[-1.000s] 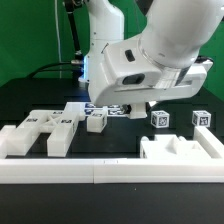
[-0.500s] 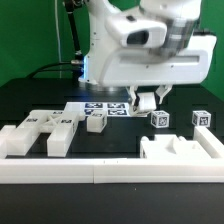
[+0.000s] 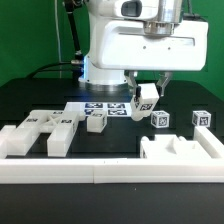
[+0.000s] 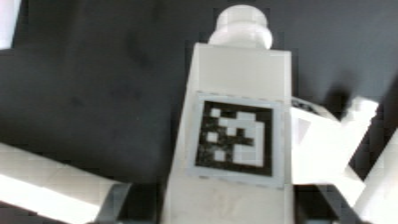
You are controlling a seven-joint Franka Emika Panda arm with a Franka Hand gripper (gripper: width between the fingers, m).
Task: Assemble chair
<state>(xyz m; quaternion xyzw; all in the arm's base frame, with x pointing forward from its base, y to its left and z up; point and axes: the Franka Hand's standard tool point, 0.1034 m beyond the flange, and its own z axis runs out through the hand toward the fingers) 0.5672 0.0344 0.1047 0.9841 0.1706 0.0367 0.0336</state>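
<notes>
The gripper (image 3: pixel 146 92) was clamped on a white bar (image 3: pixel 146 102), its fingers together on the bar's sides, one on each side, with nothing else between them. In the exterior view the bar hung clear of the black table (image 3: pixel 30 100), tilted rather than upright, its tagged face turned toward the camera. Its lower end was above the gap between the marker board (image 3: pixel 104 108) and the nearer of two small cubes (image 3: pixel 159 119); the other cube (image 3: pixel 200 118) sat further to the exterior view's right. The wrist view showed the relation that mattered most: the bar (image 4: pixel 235 130) ran straight out from the gripper (image 4: pixel 222 205) along its own length. The tag lay about midway, and a round peg (image 4: pixel 244 20) capped the far end, so the peg pointed away from the wrist and toward the table. Two other chair pieces lay low and to the exterior view's left of the held bar. They were a notched slab (image 3: pixel 40 128) and, nearer, a small tagged block (image 3: pixel 96 122), both well apart from the gripper. Another white chair piece, with round pegs, lay to the exterior view's right, against the long rail (image 3: pixel 100 170). Any joining move would probably turn on lining that peg end up with a matching hole, which these views did not show.
</notes>
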